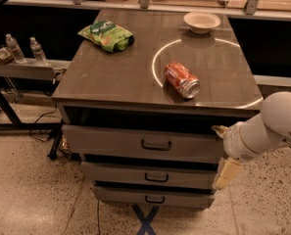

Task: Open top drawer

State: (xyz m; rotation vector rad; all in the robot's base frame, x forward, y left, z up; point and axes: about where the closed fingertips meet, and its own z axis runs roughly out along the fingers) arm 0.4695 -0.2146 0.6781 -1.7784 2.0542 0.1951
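Observation:
The top drawer (pixel 110 142) is the widest grey front of three, just under the tabletop, with a small dark loop handle (pixel 156 145) at mid-front. A dark gap shows above its front. My gripper (pixel 222 152) is at the drawer's right end, on a white arm coming in from the right. Its cream fingers are spread: one tip (pixel 218 129) is near the drawer's upper right corner, and the other (pixel 227 173) points down beside the middle drawer. It holds nothing and is well right of the handle.
Two narrower drawers (pixel 150 176) (pixel 152 198) sit below. On the tabletop (pixel 120 77) lie a red can (pixel 182 80), a green chip bag (pixel 106 35) and a white bowl (pixel 202 21). Two water bottles (pixel 25 49) stand on a shelf to the left.

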